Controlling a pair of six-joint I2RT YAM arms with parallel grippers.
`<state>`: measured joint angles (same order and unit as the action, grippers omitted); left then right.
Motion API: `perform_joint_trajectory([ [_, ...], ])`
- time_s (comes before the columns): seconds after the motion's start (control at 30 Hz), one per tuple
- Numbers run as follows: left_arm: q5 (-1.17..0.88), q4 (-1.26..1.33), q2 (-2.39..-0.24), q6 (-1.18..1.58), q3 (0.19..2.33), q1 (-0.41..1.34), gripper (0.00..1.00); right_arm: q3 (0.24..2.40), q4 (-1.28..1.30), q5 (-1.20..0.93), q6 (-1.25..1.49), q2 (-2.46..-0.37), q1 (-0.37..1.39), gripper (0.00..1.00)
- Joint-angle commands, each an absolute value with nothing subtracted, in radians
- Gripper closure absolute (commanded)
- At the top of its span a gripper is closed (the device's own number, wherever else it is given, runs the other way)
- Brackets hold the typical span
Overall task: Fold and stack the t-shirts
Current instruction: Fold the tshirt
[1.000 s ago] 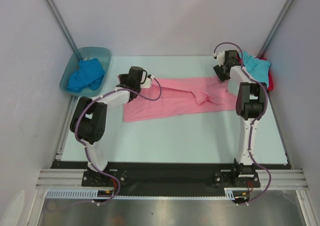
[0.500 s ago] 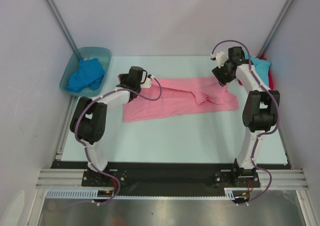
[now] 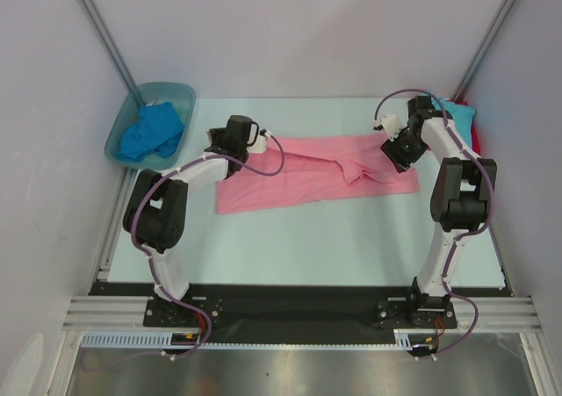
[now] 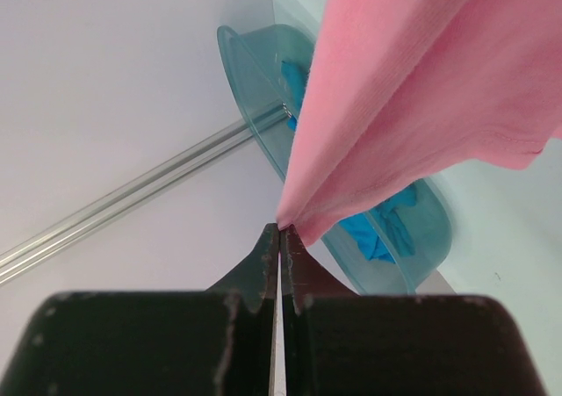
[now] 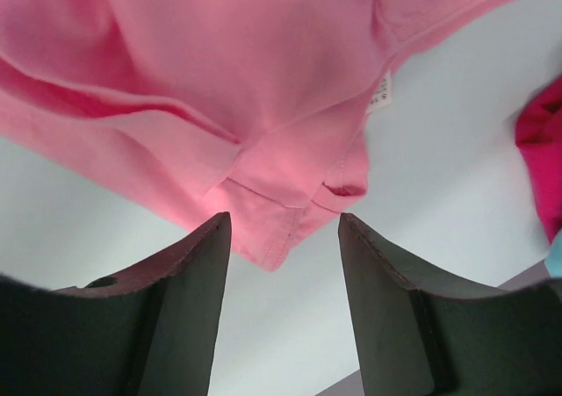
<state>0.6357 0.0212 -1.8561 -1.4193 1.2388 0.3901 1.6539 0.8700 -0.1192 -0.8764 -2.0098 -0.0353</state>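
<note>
Facing the tub (image 4: 259, 80) holding a blue t-shirt (image 4: 378, 234), only the left wrist view showed the left tool (image 4: 279, 238) pinching the pink t-shirt (image 4: 421, 80); the right tool (image 5: 283, 222) gaped.

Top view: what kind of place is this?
Probably a lab robot cell: bare panel walls on aluminium posts, a pale table, left arm and right arm bolted to a metal rail.

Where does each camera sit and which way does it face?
Top external: high behind the bases, looking down at the table; both arms whole.
Left wrist: behind the shut left pincer pinching the pink t-shirt, facing the tub; fingers show.
Right wrist: over the open right pincer, looking down at the pink t-shirt's edge; fingers show.
Shared: pink t-shirt in all; tub in top and left wrist.
</note>
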Motion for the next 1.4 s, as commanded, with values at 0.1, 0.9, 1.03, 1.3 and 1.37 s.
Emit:
perform_joint_trajectory([
  [0.1, 0.655, 0.051, -1.841, -1.437, 1.281, 0.393, 1.0, 1.686, 0.998, -0.184, -0.933, -1.985, -0.015, 0.43],
  [0.9, 0.649, 0.06, -1.859, -1.436, 1.301, 0.4, 1.0, 1.686, 0.92, -0.25, -0.821, -2.086, 0.023, 0.5],
  [1.03, 0.647, 0.061, -1.861, -1.44, 1.301, 0.4, 1.0, 1.706, 0.904, -0.256, -0.796, -2.114, 0.029, 0.5],
  [1.3, 0.649, 0.063, -1.867, -1.44, 1.31, 0.4, 1.0, 1.721, 0.885, -0.258, -0.773, -2.138, 0.038, 0.59],
  [1.37, 0.649, 0.063, -1.865, -1.44, 1.31, 0.4, 1.0, 1.72, 0.881, -0.258, -0.769, -2.138, 0.038, 0.6],
])
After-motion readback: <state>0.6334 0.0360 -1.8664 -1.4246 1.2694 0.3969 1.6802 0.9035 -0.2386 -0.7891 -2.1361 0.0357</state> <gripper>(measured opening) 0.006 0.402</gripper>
